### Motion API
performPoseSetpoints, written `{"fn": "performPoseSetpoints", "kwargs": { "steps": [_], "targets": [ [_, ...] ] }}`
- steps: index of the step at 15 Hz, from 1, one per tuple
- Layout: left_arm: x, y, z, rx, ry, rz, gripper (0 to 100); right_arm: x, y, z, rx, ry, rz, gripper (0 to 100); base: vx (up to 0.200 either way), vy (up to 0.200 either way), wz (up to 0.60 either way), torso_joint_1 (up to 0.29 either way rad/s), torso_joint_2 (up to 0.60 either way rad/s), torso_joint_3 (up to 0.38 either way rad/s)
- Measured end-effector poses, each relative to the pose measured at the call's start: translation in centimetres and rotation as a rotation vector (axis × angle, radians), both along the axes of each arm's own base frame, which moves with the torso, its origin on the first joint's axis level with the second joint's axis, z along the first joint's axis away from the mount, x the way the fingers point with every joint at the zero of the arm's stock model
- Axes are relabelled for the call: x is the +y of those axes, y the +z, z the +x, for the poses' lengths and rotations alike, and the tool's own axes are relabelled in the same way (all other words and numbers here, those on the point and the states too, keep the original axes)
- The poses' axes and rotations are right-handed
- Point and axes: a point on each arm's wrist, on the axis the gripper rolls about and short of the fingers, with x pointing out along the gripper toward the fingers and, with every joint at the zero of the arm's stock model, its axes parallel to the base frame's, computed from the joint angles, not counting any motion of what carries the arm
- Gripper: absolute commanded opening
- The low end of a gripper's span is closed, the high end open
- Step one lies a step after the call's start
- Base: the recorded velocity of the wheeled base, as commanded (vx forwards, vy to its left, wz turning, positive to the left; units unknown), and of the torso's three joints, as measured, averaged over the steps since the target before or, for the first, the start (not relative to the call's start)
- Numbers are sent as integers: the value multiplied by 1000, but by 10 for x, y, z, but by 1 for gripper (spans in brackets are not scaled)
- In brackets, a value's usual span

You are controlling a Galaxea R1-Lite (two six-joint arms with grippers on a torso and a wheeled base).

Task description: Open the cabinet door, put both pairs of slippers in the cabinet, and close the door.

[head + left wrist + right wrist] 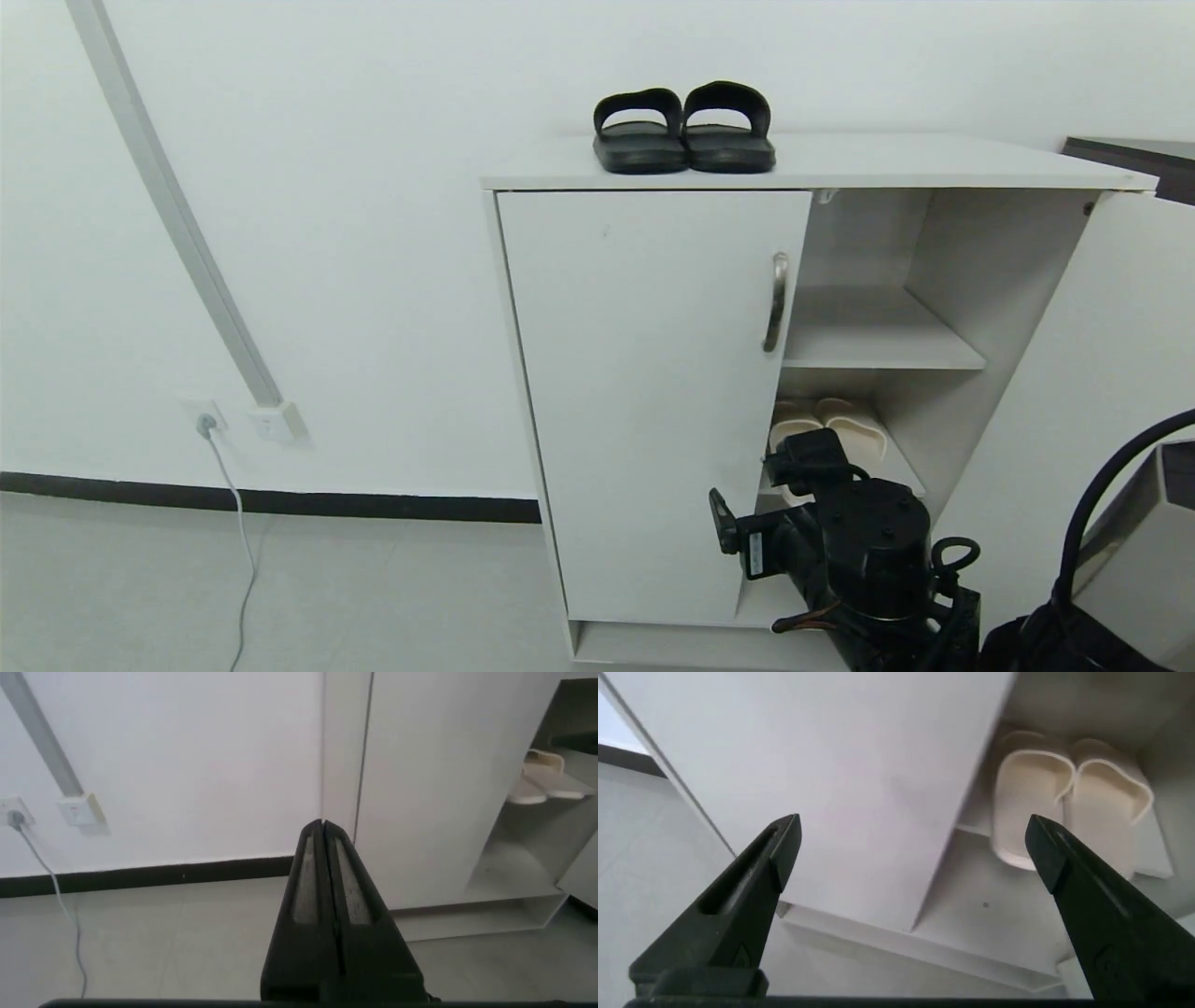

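Observation:
A pair of black slippers (684, 131) stands on top of the white cabinet (840, 161). The cabinet's left door (653, 401) is closed and its right door (1092, 392) is swung open. A cream pair of slippers (826, 425) (1069, 793) (547, 773) lies on the lower shelf inside. My right gripper (808, 457) (915, 835) hangs open and empty just in front of that shelf, at the closed door's free edge. My left gripper (322, 826) is shut on nothing, low over the floor and facing the cabinet's left side.
The upper shelf (878, 336) holds nothing. A metal handle (775, 301) sits on the closed door's edge. A wall socket with a cable (207, 422) is low on the left wall. A grey part of my right arm shows at the right in front of the open door.

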Motion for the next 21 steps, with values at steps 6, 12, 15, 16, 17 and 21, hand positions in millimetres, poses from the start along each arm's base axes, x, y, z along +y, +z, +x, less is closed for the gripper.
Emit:
{"fn": "performPoseSetpoints", "kwargs": {
  "steps": [6, 12, 15, 16, 17, 21],
  "targets": [
    [0, 0, 0, 1, 0, 0, 0, -1, -2, 1, 4, -2, -5, 100, 0, 0, 0, 0, 0, 0],
    [0, 0, 0, 1, 0, -1, 0, 0, -3, 0, 5, 3, -5, 100, 0, 0, 0, 0, 0, 0],
    [0, 0, 0, 1, 0, -1, 0, -1, -3, 0, 6, 1, -7, 100, 0, 0, 0, 0, 0, 0],
    [0, 0, 0, 2, 0, -1, 0, 0, -3, 0, 6, 2, -7, 100, 0, 0, 0, 0, 0, 0],
    [0, 0, 0, 1, 0, -1, 0, 0, -3, 0, 7, 2, -7, 100, 0, 0, 0, 0, 0, 0],
    [0, 0, 0, 2, 0, -1, 0, -1, -4, -1, 5, 5, -26, 100, 0, 0, 0, 21, -164, -167]
  ]
}}
